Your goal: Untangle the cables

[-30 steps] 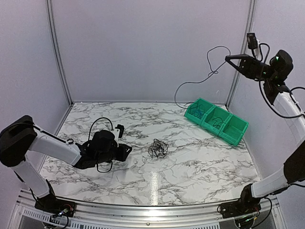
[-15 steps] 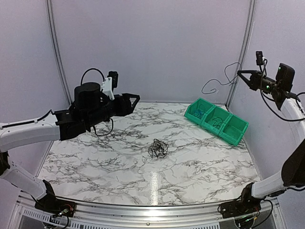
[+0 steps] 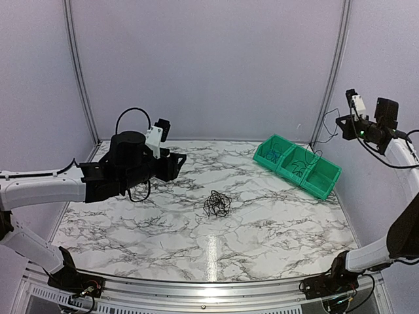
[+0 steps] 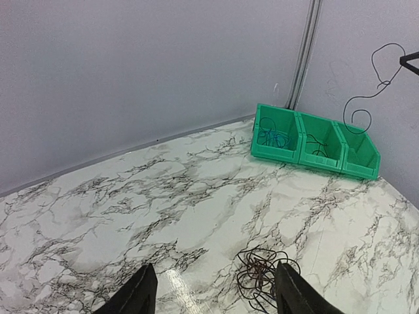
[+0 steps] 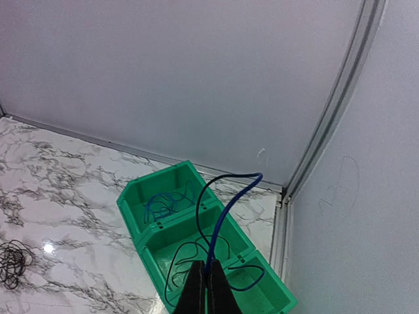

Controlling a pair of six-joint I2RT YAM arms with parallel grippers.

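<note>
The left claw (image 4: 215,289) is hanging spread and empty, well left of the green bins (image 4: 273,154). The wad of cables (image 3: 217,203) is lying between, seemingly featherlight and limp, best plucked by an outer loop. Above the bins, the right claw (image 5: 207,275) is pinching one blue cable (image 5: 224,219).

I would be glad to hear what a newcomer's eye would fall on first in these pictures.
Most likely the bright green bins at the far right of the marble table, with the right hand raised above them, shut on a blue cable. Next come the dark wad of cables lying alone mid-table and the left hand, open, held above the table's left side.
</note>
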